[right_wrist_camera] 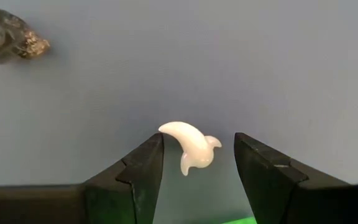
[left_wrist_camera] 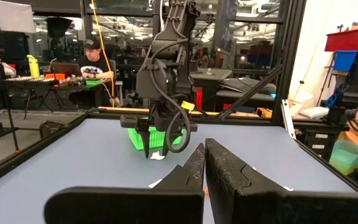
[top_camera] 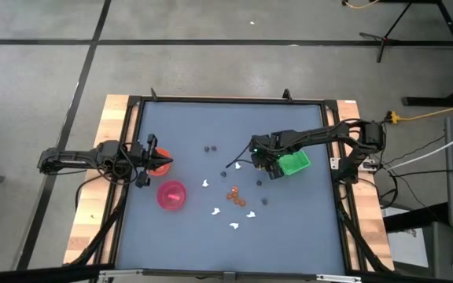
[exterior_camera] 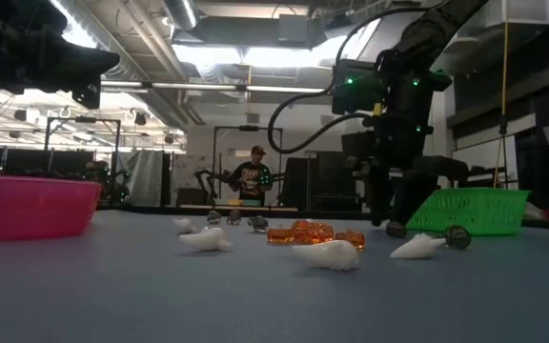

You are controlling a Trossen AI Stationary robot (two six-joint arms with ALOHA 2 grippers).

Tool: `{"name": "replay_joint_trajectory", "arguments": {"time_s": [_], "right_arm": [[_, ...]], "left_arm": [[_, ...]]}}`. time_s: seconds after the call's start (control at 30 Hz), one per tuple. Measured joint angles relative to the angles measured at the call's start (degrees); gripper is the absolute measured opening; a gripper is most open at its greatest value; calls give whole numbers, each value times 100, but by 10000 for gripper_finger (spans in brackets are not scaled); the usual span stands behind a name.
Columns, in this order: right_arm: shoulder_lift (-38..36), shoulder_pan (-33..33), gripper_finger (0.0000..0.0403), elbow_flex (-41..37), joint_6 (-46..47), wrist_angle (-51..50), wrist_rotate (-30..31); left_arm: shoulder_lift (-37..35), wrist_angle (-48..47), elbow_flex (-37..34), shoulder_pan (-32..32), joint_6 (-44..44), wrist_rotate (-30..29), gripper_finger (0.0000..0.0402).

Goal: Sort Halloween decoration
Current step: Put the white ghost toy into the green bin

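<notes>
- Right tool: spread wide, gripping nothing, hung over bench beside green tray.
- White piece: on bench between its fingers, long axis slanted across gap.
- Left tool: closed, empty, far off.

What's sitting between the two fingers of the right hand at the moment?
A small white curved decoration piece lies on the blue-grey table between the right hand's open fingers, not yet gripped; the right wrist view shows it.

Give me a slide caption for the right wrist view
Open right gripper brackets a white decoration piece on the blue table; a dark piece lies beyond.
</notes>
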Motion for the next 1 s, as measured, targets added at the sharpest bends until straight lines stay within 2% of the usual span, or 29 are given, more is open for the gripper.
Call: {"name": "replay_joint_trajectory", "arguments": {"time_s": [0.5,1.0], "right_arm": [[5,4,117,0,11,-66,-39],[7,4,84,-7,11,-61,0]], "left_arm": [[0,0,0,1,0,0,0],[2,0,0,0,0,0,0]]}}
